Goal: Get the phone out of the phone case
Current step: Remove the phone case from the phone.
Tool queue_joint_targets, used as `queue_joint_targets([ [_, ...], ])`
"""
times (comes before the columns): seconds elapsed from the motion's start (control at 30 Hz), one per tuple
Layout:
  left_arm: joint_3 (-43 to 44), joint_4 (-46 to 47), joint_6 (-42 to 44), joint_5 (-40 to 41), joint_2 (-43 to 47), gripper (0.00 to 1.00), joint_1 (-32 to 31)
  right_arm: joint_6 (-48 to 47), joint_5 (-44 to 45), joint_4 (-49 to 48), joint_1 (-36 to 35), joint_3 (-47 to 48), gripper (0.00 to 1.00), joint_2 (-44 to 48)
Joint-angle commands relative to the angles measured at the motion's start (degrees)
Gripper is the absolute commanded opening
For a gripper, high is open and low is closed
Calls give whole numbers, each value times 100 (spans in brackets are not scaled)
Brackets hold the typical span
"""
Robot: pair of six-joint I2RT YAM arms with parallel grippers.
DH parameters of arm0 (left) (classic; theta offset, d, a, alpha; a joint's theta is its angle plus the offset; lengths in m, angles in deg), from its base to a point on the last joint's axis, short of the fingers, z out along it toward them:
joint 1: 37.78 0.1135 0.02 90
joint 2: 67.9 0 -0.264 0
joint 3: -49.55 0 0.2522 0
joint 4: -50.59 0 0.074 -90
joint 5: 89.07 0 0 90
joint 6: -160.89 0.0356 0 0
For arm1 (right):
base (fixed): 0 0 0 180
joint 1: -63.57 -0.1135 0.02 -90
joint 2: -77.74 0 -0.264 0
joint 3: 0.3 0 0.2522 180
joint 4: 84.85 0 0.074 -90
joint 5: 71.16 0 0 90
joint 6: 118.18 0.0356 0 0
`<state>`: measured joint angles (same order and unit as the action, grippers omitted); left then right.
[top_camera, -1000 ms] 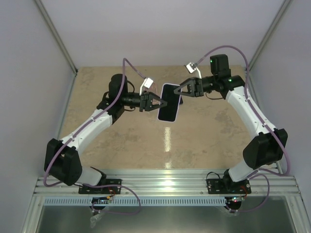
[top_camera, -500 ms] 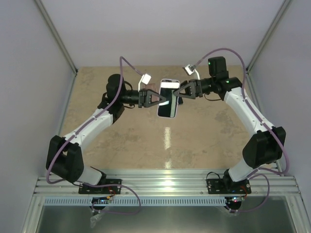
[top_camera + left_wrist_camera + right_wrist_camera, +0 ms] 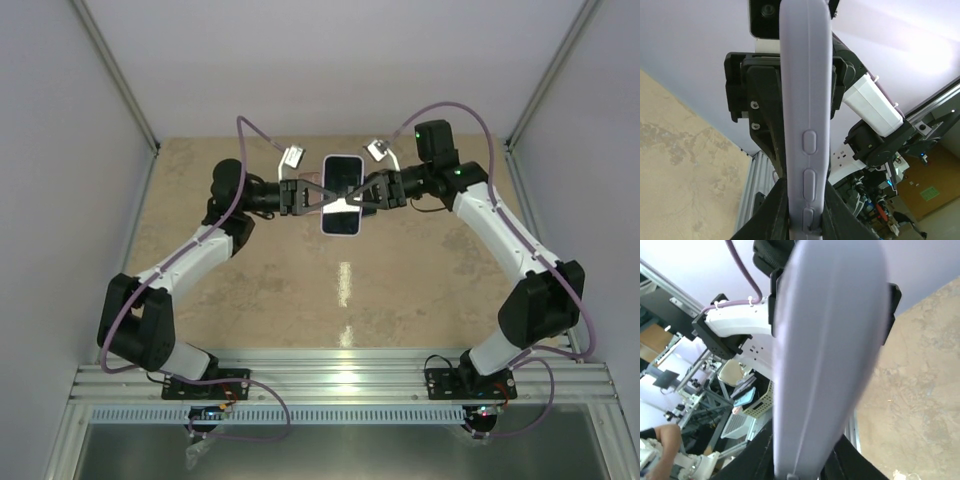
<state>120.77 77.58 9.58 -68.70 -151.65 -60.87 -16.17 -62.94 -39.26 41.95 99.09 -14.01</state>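
Observation:
The phone [image 3: 342, 196], dark-screened, sits in a pale lilac case and hangs in the air above the far part of the table. My left gripper [image 3: 330, 197] grips its left edge and my right gripper [image 3: 352, 197] grips its right edge. In the left wrist view the lilac case edge [image 3: 805, 115] with its side buttons runs up between my fingers [image 3: 767, 215]. In the right wrist view the smooth case edge [image 3: 825, 350] fills the middle, held between my fingers [image 3: 752, 460]. The phone is still seated in the case.
The beige table [image 3: 280, 290] lies below the held phone. Pale walls with metal corner posts [image 3: 115, 75] close in the left, right and back. A metal rail [image 3: 340, 380] runs along the near edge by the arm bases.
Both grippers have kept the phone at about the same height and place. The left gripper, already at the phone a second ago, now grips its left edge.

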Motion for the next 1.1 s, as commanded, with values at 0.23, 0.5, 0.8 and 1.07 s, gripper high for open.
queue_joint_targets([
  [0.23, 212, -1043, 1064, 112, 168, 34, 2, 245, -57, -203, -19, 241, 1, -100],
  [0.5, 45, -3624, 3622, -292, 898, 58, 173, 479, -396, -283, 359, 280, 0, 2],
  [0.8, -227, -3667, 3934, 216, 1085, 40, 129, 605, -452, -426, 369, 163, 1, 165],
  [1.07, -45, -3663, 3961, 260, 846, 34, -119, 643, -517, -455, 361, 178, 1, 181],
])
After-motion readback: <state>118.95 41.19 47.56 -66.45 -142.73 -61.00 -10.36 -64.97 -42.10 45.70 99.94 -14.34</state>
